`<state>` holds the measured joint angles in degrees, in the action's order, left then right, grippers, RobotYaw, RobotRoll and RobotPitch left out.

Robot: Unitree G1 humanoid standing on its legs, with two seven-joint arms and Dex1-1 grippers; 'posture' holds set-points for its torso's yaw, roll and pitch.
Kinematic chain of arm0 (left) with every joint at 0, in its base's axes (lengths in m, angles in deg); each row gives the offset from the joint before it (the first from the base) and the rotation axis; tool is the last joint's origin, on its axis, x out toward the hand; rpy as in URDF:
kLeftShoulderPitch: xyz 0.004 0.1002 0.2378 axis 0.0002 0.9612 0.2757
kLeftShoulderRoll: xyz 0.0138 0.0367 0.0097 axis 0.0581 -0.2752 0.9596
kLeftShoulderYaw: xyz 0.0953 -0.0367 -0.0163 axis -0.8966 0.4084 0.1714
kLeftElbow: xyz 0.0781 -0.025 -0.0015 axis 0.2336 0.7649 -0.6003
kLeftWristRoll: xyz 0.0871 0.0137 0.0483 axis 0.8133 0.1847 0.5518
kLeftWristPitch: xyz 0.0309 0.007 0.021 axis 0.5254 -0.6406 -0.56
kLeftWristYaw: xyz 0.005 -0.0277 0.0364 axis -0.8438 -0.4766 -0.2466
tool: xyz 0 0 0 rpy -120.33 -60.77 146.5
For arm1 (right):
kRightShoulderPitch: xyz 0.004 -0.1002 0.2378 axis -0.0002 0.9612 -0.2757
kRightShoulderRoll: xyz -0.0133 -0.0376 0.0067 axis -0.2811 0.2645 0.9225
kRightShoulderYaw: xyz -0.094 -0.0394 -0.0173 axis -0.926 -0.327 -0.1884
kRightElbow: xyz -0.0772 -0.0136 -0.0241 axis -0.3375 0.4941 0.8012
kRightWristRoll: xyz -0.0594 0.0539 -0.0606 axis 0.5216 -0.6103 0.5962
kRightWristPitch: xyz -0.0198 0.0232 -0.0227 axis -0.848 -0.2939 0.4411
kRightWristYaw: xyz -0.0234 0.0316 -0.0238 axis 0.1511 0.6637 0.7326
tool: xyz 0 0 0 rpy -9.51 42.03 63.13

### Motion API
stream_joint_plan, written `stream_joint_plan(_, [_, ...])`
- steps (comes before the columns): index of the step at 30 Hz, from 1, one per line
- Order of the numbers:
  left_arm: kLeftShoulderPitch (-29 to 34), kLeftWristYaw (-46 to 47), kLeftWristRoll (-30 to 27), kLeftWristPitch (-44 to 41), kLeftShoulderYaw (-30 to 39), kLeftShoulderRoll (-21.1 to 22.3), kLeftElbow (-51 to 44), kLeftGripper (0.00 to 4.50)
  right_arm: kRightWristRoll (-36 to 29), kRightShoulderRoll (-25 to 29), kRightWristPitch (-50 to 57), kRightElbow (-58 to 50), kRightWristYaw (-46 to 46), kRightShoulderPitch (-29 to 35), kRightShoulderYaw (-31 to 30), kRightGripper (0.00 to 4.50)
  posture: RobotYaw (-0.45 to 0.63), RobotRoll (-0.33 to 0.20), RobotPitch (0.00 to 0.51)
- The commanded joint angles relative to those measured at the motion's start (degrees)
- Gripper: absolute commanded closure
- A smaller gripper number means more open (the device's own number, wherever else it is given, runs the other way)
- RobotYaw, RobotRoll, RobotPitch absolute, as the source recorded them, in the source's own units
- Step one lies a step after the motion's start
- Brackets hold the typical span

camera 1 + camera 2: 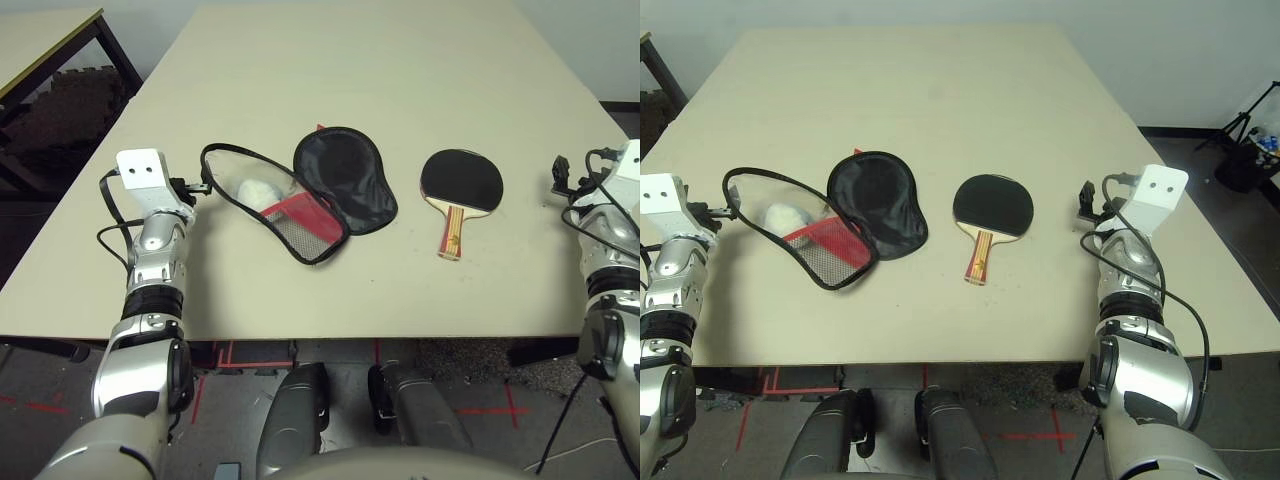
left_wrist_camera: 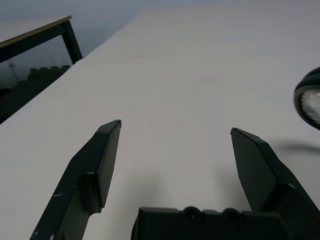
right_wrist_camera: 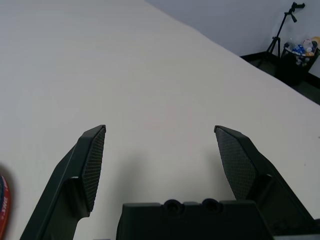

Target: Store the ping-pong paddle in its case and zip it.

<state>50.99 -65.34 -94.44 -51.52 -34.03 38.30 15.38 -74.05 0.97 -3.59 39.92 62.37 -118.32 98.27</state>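
- One ping-pong paddle (image 1: 462, 180) lies flat on the worktop (image 1: 300, 60), black face up, its wooden handle towards the robot; it sits outside the case, just to the right of it.
- One case (image 1: 345, 185) lies opened into two halves: a plain black one, and a black-edged one with a clear panel, red band and mesh, overlapping the black half.
- One fluffy white ball (image 1: 260, 195) shows through the clear panel; I cannot tell whether it is in the case or under it.
- Two grippers, one at each side: the left gripper (image 2: 175, 125) has its jaws spread and empty, near the clear-panelled half; the right gripper (image 3: 160, 126) also has its jaws spread and empty, to the right of the paddle.
- The left wrist view catches a rounded dark edge of the case, plus one second table (image 2: 35, 37) beyond.
- The right wrist view catches a red sliver of the paddle's rim, one filled bin (image 3: 291, 69) and one tripod (image 3: 276, 40); both eye views take in the whole paddle.
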Motion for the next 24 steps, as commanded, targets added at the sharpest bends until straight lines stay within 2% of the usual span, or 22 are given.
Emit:
stream_joint_plan(1, [0.92, 2.91, 0.96, -0.76, 0.42, 0.45, -0.96, 0.00, -0.87, -0.79, -0.92, 0.93, -0.11, 1.07, 0.84, 0.02, -0.08, 0.000, 0.148])
stream_joint_plan(7, [0.63, 2.07, -0.03, -1.41, 0.86, 0.67, -1.06, 0.00, -0.69, -0.30, 0.46, -0.75, -0.04, 1.04, 0.33, 0.02, -0.10, 0.000, 0.144])
stream_joint_plan(10, [-1.59, -1.24, -1.03, -2.76, 1.13, 3.39, -1.81, 0.00, -0.23, 0.76, 9.60, -9.23, -1.44, 1.96, -1.06, 0.02, -0.11, 0.000, 0.146])
stream_joint_plan(13, [-4.76, -6.54, -2.00, -4.94, 0.64, 6.76, -1.76, 0.00, -1.02, 0.95, 25.31, -26.13, -4.27, 5.79, -1.69, 0.02, -0.12, 0.000, 0.147])
stream_joint_plan(18, [-15.01, -21.19, -2.40, -8.60, -2.19, 12.77, 2.30, 0.00, -6.53, 1.27, 60.90, -57.35, -9.47, 8.34, -1.25, 0.02, -0.17, 0.000, 0.139])
stream_joint_plan(21, [-19.49, -26.75, -1.67, -10.12, -3.93, 13.59, 5.57, 0.00, -8.92, -0.60, 76.90, -67.81, -12.35, 7.07, 0.58, 0.02, -0.18, 0.000, 0.134])
stream_joint_plan(24, [-24.48, -33.60, 0.74, -10.66, -7.93, 12.85, 8.80, 0.00, -10.70, -3.77, 92.73, -77.05, -12.55, 5.26, -0.29, 0.02, -0.22, 0.000, 0.118])
